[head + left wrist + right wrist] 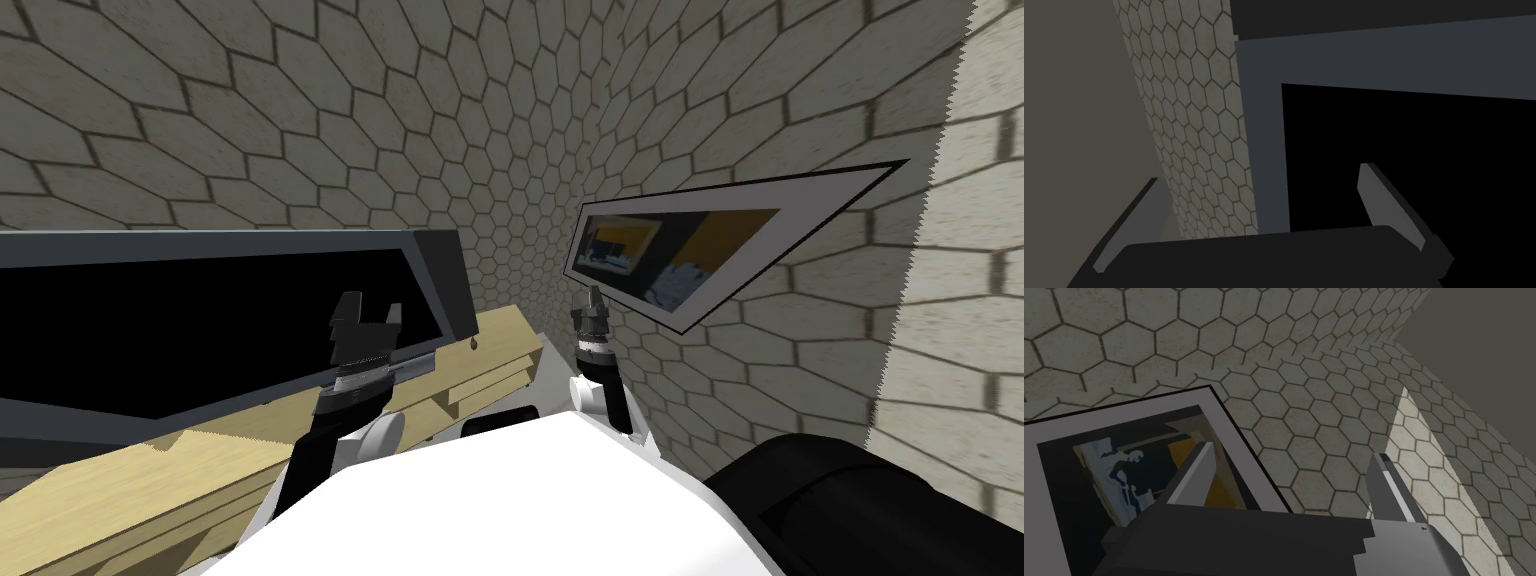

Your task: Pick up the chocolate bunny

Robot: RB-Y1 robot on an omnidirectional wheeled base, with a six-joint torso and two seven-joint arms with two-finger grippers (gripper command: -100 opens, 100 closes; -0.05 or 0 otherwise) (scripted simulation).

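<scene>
A long, pale wooden stand (505,340) runs along the hexagon-tiled wall; on its top stands a wide flat screen (200,330), black within a dark grey frame; just beside the frame's near lower corner lies a small dark brown thing (473,345), too small to make out.

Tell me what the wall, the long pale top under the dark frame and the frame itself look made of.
Wall: matt stone or ceramic tiles, going by the mottled grey hexagons with dark joints. Pale top: light wood, matt, with fine grain lines; it may be laminate. Dark frame: smooth, flat dark grey with no texture, perhaps plastic or painted metal; the look leaves it open.
</scene>
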